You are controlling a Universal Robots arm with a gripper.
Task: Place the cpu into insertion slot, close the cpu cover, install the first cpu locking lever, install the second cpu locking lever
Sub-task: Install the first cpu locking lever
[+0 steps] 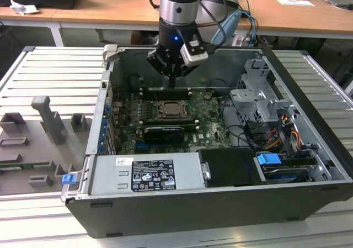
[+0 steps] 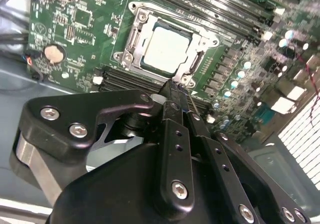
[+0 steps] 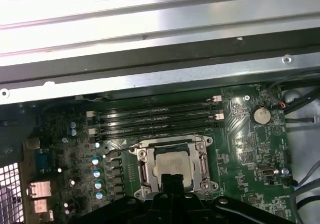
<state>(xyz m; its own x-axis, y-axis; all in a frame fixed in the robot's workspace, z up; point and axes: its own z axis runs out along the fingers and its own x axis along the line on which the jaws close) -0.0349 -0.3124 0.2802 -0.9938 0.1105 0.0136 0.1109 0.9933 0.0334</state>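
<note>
Gripper with fingers together hovers near cpu seated in insertion slot.

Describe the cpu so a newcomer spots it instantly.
Look inside the open computer case at the green motherboard. Near its middle sits the cpu, a pale silvery square framed by the metal cpu cover, unlike the long black memory slots beside it.

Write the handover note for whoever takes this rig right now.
The gripper is shut and hangs above the insertion slot, near its edge; I see nothing held in it.
The cpu is seated in the slot.
The cpu cover lies flat around the cpu.
Done: cpu placed, cover closed.
Left: the two locking levers; I cannot tell whether either is latched.
</note>
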